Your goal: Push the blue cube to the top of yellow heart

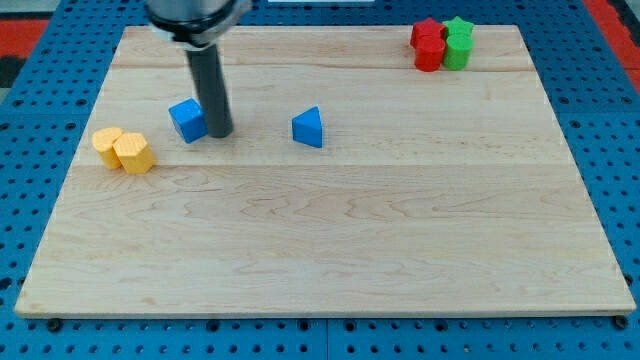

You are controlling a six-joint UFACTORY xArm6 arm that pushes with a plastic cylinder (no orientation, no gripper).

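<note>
One blue cube (187, 120) touching my tip (220, 133), no claw, yellow blocks (124, 150) lower-left

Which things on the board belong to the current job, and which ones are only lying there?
Belong to the job:
- blue cube, with my tip against its right side in the view
- yellow heart, lower left of the cube

Only lying there:
- yellow block touching the heart, shape unclear
- blue triangular block
- red blocks and green blocks, top right corner
</note>
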